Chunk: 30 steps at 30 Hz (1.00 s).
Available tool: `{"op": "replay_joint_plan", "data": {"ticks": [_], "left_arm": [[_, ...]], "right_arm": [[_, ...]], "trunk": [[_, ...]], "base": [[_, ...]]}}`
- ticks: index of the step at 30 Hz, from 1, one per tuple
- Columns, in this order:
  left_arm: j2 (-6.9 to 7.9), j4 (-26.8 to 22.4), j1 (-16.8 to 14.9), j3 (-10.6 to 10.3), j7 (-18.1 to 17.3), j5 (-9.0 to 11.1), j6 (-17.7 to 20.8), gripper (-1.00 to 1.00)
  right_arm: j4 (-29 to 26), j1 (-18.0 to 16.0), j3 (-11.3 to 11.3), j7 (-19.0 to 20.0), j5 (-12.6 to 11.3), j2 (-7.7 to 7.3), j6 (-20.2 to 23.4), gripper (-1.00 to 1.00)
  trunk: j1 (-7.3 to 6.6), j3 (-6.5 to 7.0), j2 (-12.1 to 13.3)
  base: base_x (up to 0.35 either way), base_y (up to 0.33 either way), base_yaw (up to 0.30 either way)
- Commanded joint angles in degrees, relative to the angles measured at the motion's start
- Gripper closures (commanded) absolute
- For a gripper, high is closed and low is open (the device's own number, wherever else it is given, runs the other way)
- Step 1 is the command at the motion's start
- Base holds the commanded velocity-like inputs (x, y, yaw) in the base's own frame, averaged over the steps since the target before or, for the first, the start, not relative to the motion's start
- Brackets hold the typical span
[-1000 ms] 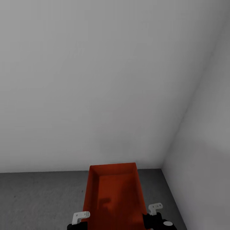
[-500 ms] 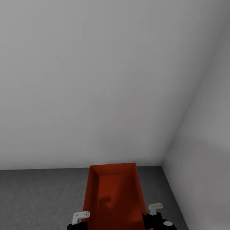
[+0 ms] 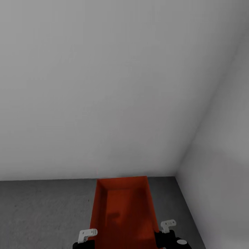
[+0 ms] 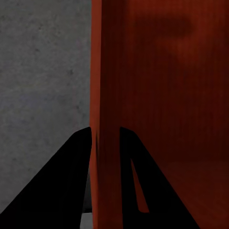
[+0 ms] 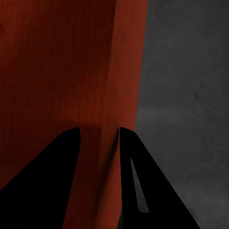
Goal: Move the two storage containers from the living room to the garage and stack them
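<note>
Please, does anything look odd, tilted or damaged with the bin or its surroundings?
Nothing stands out. The orange-red bin looks whole and empty, with the left gripper and right gripper each clamped on a side wall, above the grey floor.

One orange-red storage container (image 3: 121, 211) is in view. Two grippers hold it, the left gripper (image 4: 106, 138) and the right gripper (image 5: 99, 138). Two white walls (image 3: 103, 86) meet at one corner.
</note>
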Motion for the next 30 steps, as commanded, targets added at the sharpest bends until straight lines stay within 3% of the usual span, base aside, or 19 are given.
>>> {"op": "replay_joint_plan", "data": {"ticks": [1, 30], "left_arm": [[1.36, -0.2, 0.0, -0.2, 2.1, 0.0, -0.1, 1.00], [1.27, -0.2, 0.0, -0.2, 2.1, -0.1, -0.1, 1.00]], "right_arm": [[0.1, 0.0, 0.1, 0.8, 0.3, 0.03, 0.4, 1.00], [0.1, 0.0, 0.1, 0.8, 0.3, 0.03, 0.4, 1.00]], "trunk": [[0.23, -0.33, -0.5], [6.60, -7.80, -12.1]], "base": [[0.000, 0.000, 0.000], [0.000, 0.000, 0.000]]}}
